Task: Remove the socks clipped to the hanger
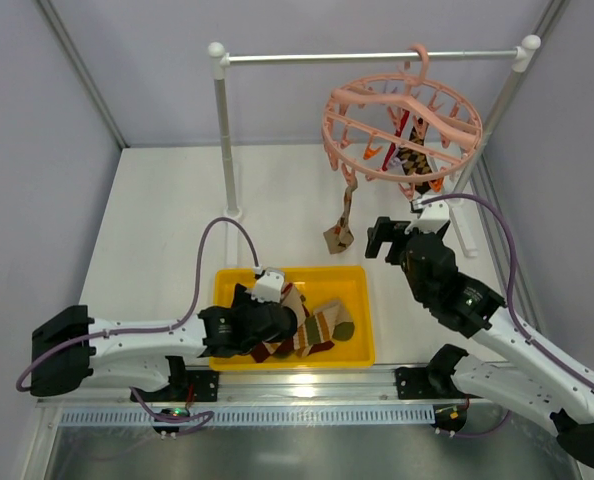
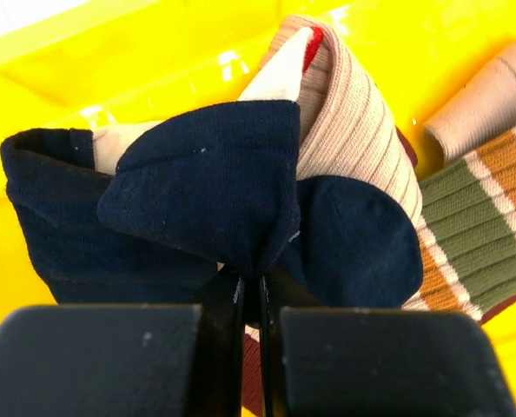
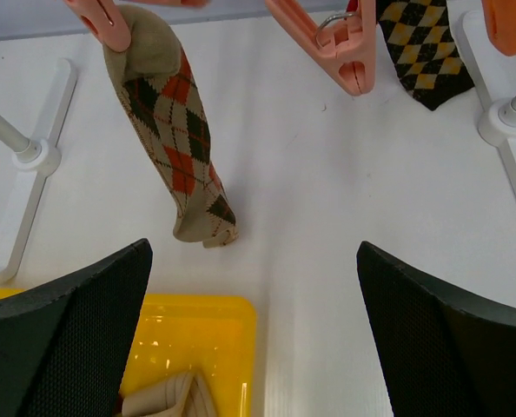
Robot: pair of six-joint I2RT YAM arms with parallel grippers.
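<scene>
The left gripper [image 2: 251, 300] is down in the yellow tray [image 2: 58, 95]. Its fingers [image 2: 228, 304] are clenched on a fold of the navy sock [image 2: 197, 200], the jaws nearly meeting with only cloth between them. The navy sock lies bunched over a beige ribbed sock [image 2: 349, 113] that shows a red edge at its opening. Just right of these, a striped sock [image 2: 479, 217] in green, orange and cream lies on the tray floor, with a plain tan cuff [image 2: 484, 104] beyond it.

The right gripper [image 3: 254, 252] hovers over the white table [image 3: 310, 200] just past the tray's far edge. Its fingers [image 3: 76, 321] are spread wide and hold nothing.

Ahead of it the hanger [image 1: 335, 135] hangs by its hook from the rail of the stand [image 1: 367, 57], tilted toward the arms. Two socks are plainly clipped to it. A tan argyle sock [image 3: 175, 148] with orange and dark diamonds is pinched at its top by a pink clip [image 3: 102, 19] on the ring's near-left side. It hangs straight down, and I cannot tell whether its toe touches the table. To its right hangs a dark argyle sock [image 3: 423, 52] with yellow diamonds, its upper part cut off in the wrist view. Between them a second clip [image 3: 349, 48] dangles, gripping nothing.
</scene>
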